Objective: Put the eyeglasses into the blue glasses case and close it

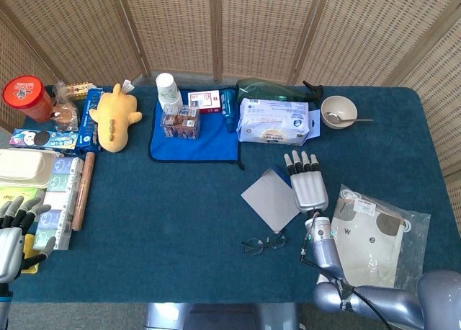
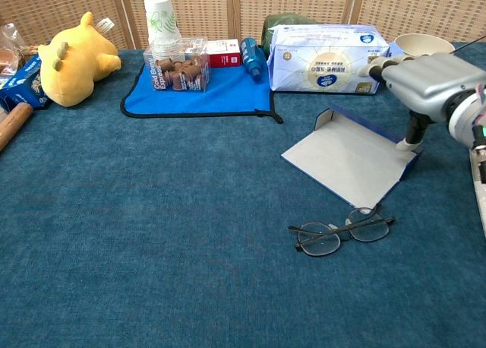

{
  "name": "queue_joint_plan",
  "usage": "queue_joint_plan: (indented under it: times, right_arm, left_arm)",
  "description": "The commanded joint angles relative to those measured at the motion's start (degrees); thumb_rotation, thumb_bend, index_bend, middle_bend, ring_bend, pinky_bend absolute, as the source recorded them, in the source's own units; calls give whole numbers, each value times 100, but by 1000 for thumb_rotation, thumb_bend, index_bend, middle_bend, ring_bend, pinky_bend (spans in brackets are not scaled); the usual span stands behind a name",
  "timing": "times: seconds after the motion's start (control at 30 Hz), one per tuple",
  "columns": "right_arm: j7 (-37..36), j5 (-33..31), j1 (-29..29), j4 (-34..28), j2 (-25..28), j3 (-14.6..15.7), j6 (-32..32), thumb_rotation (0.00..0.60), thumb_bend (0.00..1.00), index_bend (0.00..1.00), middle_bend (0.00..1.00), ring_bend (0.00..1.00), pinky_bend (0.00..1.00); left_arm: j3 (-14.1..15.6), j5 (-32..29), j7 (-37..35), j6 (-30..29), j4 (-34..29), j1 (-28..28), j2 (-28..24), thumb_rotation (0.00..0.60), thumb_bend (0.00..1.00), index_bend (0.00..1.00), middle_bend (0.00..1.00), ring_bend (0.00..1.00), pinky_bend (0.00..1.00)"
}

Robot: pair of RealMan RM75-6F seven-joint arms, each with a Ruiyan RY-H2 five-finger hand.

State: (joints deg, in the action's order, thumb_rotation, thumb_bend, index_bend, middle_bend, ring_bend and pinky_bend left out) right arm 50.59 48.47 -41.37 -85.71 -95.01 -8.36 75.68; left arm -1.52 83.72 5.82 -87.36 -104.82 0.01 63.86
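The blue glasses case (image 1: 271, 198) (image 2: 351, 155) lies open at mid-table, its pale grey inside facing up. My right hand (image 1: 308, 185) (image 2: 427, 77) hovers flat over the case's right, blue edge, fingers stretched toward the far side. Its thumb (image 2: 412, 130) reaches down and touches that edge. The eyeglasses (image 1: 263, 243) (image 2: 342, 233), thin and dark-framed, lie folded on the cloth just in front of the case, apart from the hand. My left hand (image 1: 14, 233) hovers over the table's near left corner with its fingers spread, holding nothing.
A wipes pack (image 1: 274, 121), a bowl with a spoon (image 1: 338, 111) and a blue mat (image 1: 194, 135) with small boxes line the back. A plastic bag (image 1: 371, 236) lies right of the hand. A yellow plush (image 1: 115, 116), a rolling pin (image 1: 83, 189) and boxes crowd the left.
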Motion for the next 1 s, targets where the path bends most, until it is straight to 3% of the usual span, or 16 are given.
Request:
queue_joint_plan:
  times: [0.03, 0.4, 0.67, 0.8, 1.0]
  right_arm:
    - [-132, 95, 41, 123, 49, -18, -74, 600, 141, 0, 15, 0, 134]
    - [-407, 232, 85, 503, 34, -157, -277, 600, 140, 0, 15, 0, 131]
    - [131, 27, 176, -909, 311, -205, -12, 600, 141, 0, 14, 0, 131]
    - [205, -93, 148, -1050, 268, -219, -64, 600, 140, 0, 13, 0, 132]
    - [187, -182, 83, -762, 113, -223, -209, 600, 141, 0, 11, 0, 132]
  left_arm:
    - [0, -6, 3, -1, 1, 1, 2, 600, 296, 240, 159, 9, 0]
    - [4, -12, -11, -15, 11, 8, 0, 600, 295, 240, 159, 8, 0]
    - [-35, -23, -2, -2, 21, -28, -1, 600, 295, 239, 159, 8, 0]
    - [-33, -6, 8, -20, 3, -25, -19, 600, 296, 239, 159, 8, 0]
    - [-16, 6, -10, -85, -9, 19, -62, 600, 296, 239, 158, 8, 0]
